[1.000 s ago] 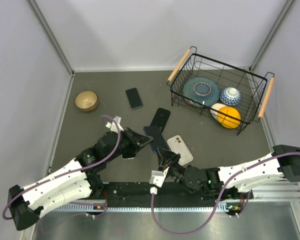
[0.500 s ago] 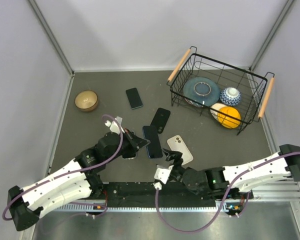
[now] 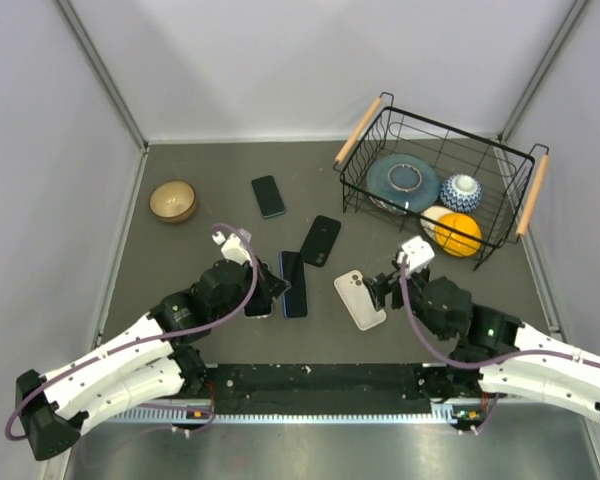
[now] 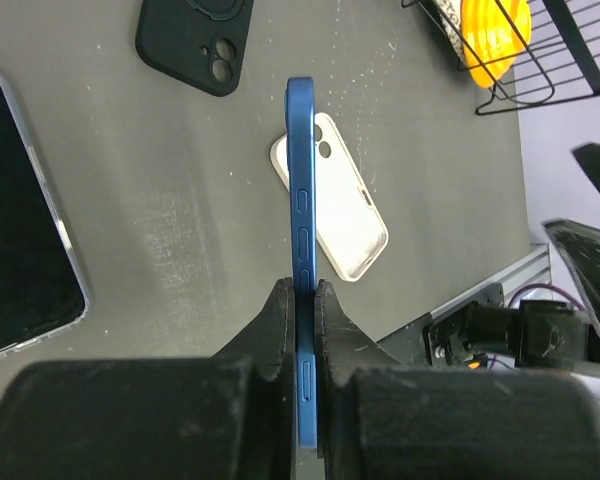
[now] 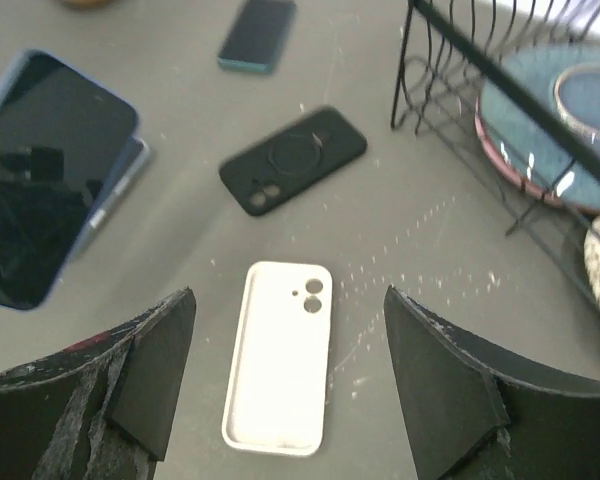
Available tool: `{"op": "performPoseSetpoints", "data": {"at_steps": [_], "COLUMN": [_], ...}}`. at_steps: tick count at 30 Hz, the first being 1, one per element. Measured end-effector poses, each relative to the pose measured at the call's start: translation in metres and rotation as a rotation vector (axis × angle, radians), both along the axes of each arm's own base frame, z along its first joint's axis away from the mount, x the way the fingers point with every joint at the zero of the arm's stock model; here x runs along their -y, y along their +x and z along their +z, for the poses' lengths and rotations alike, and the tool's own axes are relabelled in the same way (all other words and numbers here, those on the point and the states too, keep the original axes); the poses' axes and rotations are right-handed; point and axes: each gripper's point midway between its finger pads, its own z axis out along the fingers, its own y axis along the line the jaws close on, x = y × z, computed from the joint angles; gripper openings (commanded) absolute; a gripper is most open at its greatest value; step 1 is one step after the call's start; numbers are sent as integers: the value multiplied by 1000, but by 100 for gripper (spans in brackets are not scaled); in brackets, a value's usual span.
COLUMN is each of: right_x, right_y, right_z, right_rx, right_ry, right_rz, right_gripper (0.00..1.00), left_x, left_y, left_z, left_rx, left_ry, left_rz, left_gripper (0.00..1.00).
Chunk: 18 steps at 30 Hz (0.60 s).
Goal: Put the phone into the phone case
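Your left fingers [image 4: 276, 325] are pinched narrow on the blue phone [image 4: 300, 200]. They grip its flat faces near one end, so the slim slab shows edge-on to the wrist camera with its side buttons in a row. It sits left of centre over the dark, matte bench [image 3: 200, 170]. You cannot tell whether its lower edge touches the surface. A second phone [image 4: 20, 220], with a glossy black screen and a pale rim, lies flat just beside it.

The white case [image 5: 280, 355] lies flat on the bench to the right of the blue phone, apart from it. It is smooth, with rounded corners and a two-hole camera cut-out. Your right fingers [image 5: 155, 365] are spread wide and hold nothing; the case lies in the gap between them in the wrist view.

Farther back lie a matte black case [image 3: 321, 240] with a ring on its back and a small teal-edged phone [image 3: 268, 196]. A round wooden bowl [image 3: 173, 201] sits at the left. At the right rear, a black wire basket [image 3: 360, 135] with wooden handles holds a glazed blue plate [image 3: 402, 182], a patterned bowl [image 3: 461, 192] and an upturned orange bowl [image 3: 458, 235].
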Motion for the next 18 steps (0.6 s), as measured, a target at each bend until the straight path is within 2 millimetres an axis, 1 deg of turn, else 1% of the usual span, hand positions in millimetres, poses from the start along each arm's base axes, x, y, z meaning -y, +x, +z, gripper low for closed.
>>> {"op": "performPoseSetpoints", "data": {"at_steps": [2,4,5,6,7,8,10,12,14,16,18], "right_x": [6,2,0,-2,-3,-3,4,13,18,18,18], "right_y": [7,14,19,24,31,36,44,45,43,41,40], "right_z": [-16,-35,-43,-52,-67,-77,-106,-131,-151,-164,-176], "right_rx": [-74,-174,-224,-267,-341,-387,-508,-620,-711,-778,-833], "right_ry": [-38,-126,-163,-197,-239,-260,-299,-328,-344,-349,-353], "right_rz": [-43,-72,-89,-102,-120,-129,-160,-178,-183,-178,-173], "right_gripper": [75,73,69,68,66,64,61,57,50,45,43], "left_x": [0,-1,-1,-1,-1,-1,-1,-1,-1,-2,-2], "left_y": [-2,-4,-5,-6,-7,-8,-10,-12,-13,-14,-15], "left_z": [1,3,3,3,1,0,-4,-10,-13,-17,-19], "left_rx": [16,27,33,36,36,34,28,23,18,11,7], "left_ry": [12,10,11,12,15,17,26,36,42,46,49], "left_rz": [-23,-38,-46,-54,-62,-66,-79,-88,-94,-99,-101], "left_gripper": [0,0,0,0,0,0,0,0,0,0,0]}}
